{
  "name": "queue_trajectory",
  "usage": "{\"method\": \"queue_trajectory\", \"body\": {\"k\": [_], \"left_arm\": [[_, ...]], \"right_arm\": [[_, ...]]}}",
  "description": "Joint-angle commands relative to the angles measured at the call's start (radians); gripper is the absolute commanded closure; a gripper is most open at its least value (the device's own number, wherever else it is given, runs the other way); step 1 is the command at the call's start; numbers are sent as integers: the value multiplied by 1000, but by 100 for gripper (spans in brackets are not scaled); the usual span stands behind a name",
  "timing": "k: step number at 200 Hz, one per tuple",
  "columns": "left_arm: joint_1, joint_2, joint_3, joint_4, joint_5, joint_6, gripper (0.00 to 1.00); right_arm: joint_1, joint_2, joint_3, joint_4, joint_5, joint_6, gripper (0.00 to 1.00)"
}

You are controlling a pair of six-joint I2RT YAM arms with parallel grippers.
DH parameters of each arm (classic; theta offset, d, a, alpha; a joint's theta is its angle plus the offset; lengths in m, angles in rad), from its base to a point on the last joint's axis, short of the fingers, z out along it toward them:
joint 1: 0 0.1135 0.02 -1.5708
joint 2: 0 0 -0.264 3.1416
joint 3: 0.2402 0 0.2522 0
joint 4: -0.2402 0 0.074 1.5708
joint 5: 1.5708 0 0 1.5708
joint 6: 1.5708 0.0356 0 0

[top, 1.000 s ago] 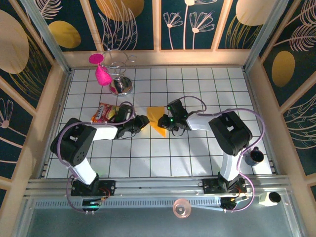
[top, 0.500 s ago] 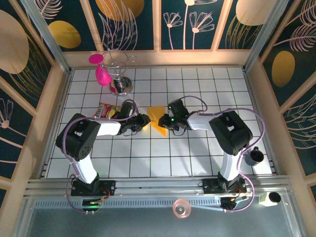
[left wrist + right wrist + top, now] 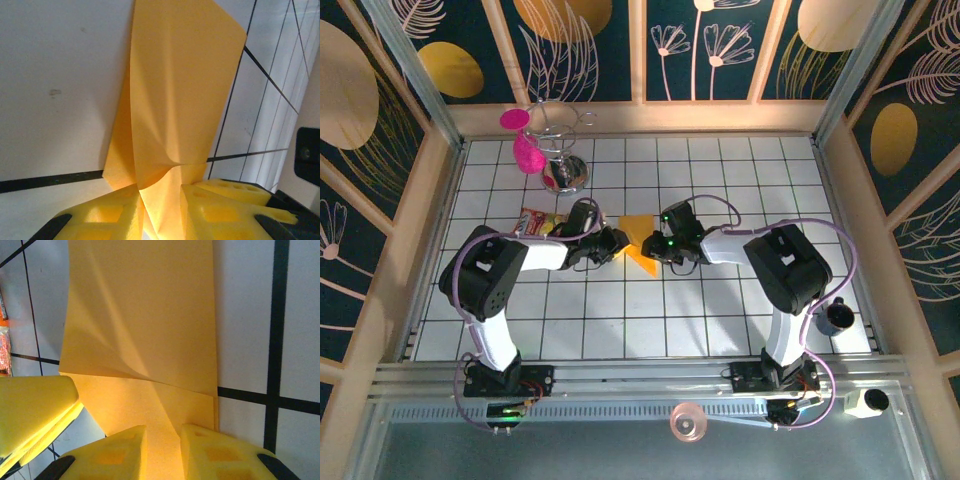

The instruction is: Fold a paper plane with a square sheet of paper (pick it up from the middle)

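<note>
The square sheet of paper [image 3: 638, 238] is orange-yellow and folded into a pointed, kite-like shape at the middle of the tiled table. My left gripper [image 3: 618, 244] meets it from the left, my right gripper [image 3: 657, 246] from the right. In the left wrist view, a raised crease of the paper [image 3: 175, 90] runs down between the yellow fingers, and the left gripper [image 3: 161, 212] is closing on it. In the right wrist view, the paper [image 3: 145, 315] spreads flat ahead with a strip between the right gripper's part-open fingers. The left gripper's yellow finger [image 3: 35, 405] shows at the paper's left edge.
A red-and-yellow snack packet [image 3: 528, 226] lies just left of the left gripper. A chrome wire stand [image 3: 565, 168] and a pink object [image 3: 525, 150] stand at the back left. A dark mug [image 3: 835, 316] sits at the right edge. Wooden walls ring the table.
The left arm has swung forward and right, bringing its gripper against the paper's left edge, and its jaws have narrowed onto the crease. The right gripper has stayed on the paper.
</note>
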Motion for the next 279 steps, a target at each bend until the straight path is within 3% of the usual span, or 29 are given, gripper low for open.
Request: {"method": "queue_trajectory", "body": {"k": [1,47,124,165,242,279], "left_arm": [[-2,16,39,-1,39,46,75],[9,62,93,-107,-3,125,78],[32,79,109,-106,30,143,83],[41,74,68,-41,71,111,96],[32,-73,-7,-12,-70,-42,100],[13,-92,16,-57,-124,-74,100]], "right_arm": [[-10,7,-26,-20,9,-5,75],[-14,-11,-34,-8,10,-34,75],[-15,-26,-39,7,10,-58,73],[-15,-57,-29,6,31,-100,70],[5,-260,-91,47,315,-384,43],[102,-292,-148,123,352,-482,50]]}}
